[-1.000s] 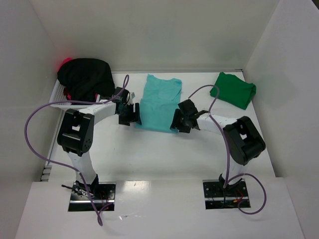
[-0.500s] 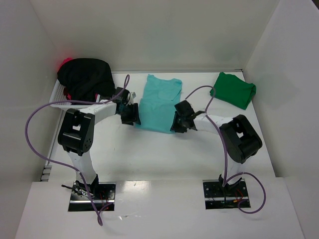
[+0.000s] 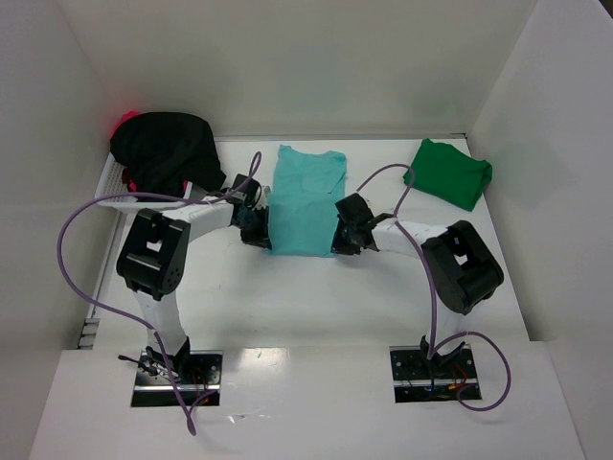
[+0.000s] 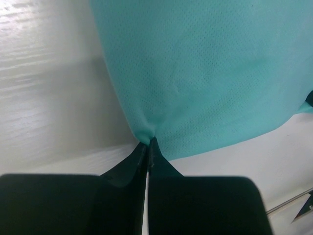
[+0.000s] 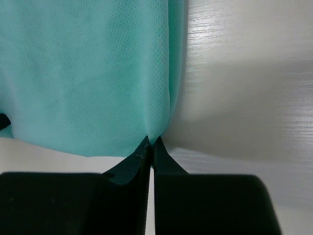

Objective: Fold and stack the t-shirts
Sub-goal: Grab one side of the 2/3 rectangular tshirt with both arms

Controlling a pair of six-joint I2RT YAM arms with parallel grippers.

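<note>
Only close-up, left tool [image 4: 147,141] and right tool [image 5: 150,141] tight on teal t-shirt [image 4: 205,73] corners; overhead, green t-shirt [image 3: 450,173].

Centre t-shirt [image 3: 305,196] lies mid-bench [image 3: 316,297]. Left tool [image 3: 256,228] on its near-left corner, right tool [image 3: 341,240] on its near-right corner. Second t-shirt [image 3: 450,172] far right. T-shirt heap [image 3: 163,149] in far-left corner.
</note>
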